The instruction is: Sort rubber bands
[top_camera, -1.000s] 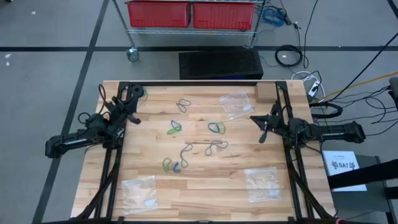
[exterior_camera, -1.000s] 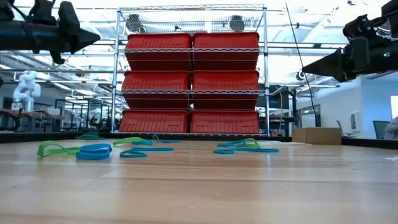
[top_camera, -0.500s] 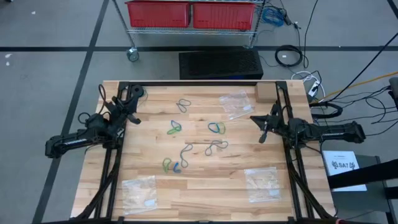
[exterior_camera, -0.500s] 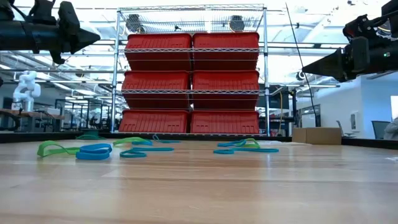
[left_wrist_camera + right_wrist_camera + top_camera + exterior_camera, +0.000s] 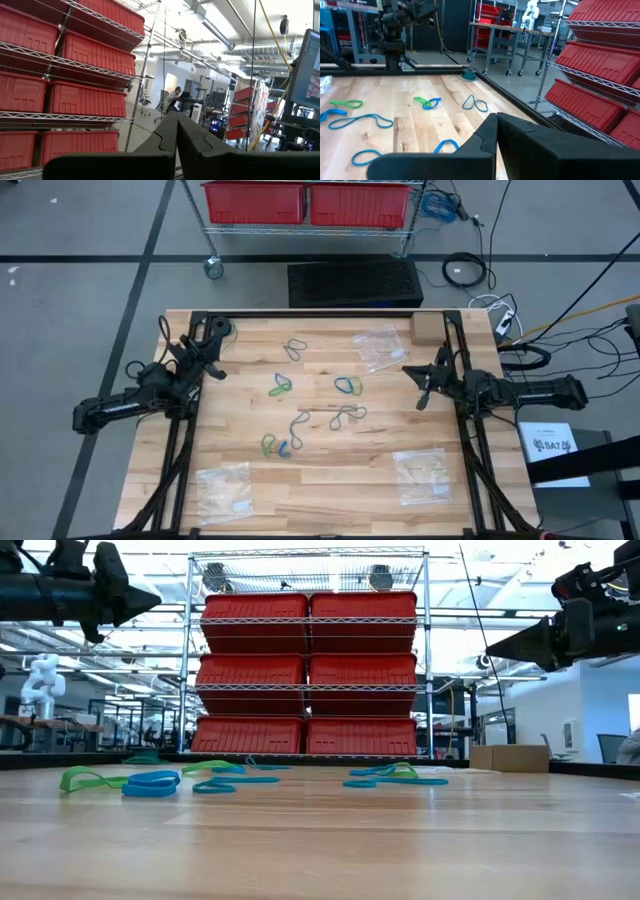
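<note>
Left gripper [image 5: 213, 370] you're parking clenched and empty, raised off the table [image 5: 330, 480] at its left edge; right gripper [image 5: 420, 392] likewise pinched, empty, hanging at the right edge. Rubber bands [image 5: 345, 385] are lying loose mid-table between both, so nothing's sorted yet. Arms are stretching inward, level.

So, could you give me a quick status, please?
Left gripper and right gripper shut, empty, raised at table sides. Rubber bands unsorted mid-table. Nothing blocking.
</note>
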Robot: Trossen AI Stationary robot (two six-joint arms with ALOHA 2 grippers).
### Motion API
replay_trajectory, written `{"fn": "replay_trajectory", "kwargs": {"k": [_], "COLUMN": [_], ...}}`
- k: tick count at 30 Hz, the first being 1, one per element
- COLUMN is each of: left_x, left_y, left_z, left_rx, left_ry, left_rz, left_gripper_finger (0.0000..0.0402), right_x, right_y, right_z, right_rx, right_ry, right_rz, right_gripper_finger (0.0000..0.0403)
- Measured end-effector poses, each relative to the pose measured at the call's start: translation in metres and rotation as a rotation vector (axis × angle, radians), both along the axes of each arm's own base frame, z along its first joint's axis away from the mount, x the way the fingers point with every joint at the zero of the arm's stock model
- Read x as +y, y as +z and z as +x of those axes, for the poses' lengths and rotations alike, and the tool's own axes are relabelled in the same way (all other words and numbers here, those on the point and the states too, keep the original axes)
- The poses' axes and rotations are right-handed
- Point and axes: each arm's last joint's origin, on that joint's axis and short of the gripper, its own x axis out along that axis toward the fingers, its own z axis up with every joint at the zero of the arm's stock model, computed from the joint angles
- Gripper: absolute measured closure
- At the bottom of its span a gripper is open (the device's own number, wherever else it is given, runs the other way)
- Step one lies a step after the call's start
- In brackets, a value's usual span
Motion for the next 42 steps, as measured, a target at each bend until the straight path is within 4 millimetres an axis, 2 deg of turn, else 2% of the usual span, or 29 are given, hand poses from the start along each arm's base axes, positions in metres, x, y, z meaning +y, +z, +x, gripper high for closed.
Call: {"fn": "replay_trajectory", "kwargs": {"k": [11, 16, 20, 23, 31, 38, 42], "left_x": [0.0, 0.0, 0.0, 0.0, 0.0, 0.0, 0.0], "left_y": [0.0, 0.0, 0.0, 0.0, 0.0, 0.0, 0.0], "left_z": [0.0, 0.0, 0.0, 0.0, 0.0, 0.0, 0.0], "left_rx": [0.0, 0.0, 0.0, -0.004, -0.004, -0.001, -0.002], "left_ry": [0.0, 0.0, 0.0, 0.0, 0.0, 0.0, 0.0], "left_rz": [0.0, 0.0, 0.0, 0.001, 0.001, 0.0, 0.0], "left_gripper_finger": [0.0391, 0.0391, 0.0391, 0.0391, 0.0391, 0.0391, 0.0391], "right_x": [0.0, 0.0, 0.002, 0.002, 0.001, 0.001, -0.001], "right_y": [0.012, 0.01, 0.002, -0.009, -0.024, -0.007, 0.002], "right_z": [-0.001, 0.001, 0.006, 0.01, 0.019, 0.033, 0.042], "right_rx": [-0.192, -0.195, -0.126, -0.027, 0.147, 0.231, 0.35], "right_ry": [0.007, 0.014, 0.079, 0.05, -0.017, -0.01, -0.093], "right_rz": [0.136, 0.183, 0.255, 0.31, 0.231, 0.154, 0.123], "right_gripper_finger": [0.0403, 0.0403, 0.0403, 0.0403, 0.0403, 0.0403, 0.0403]}}
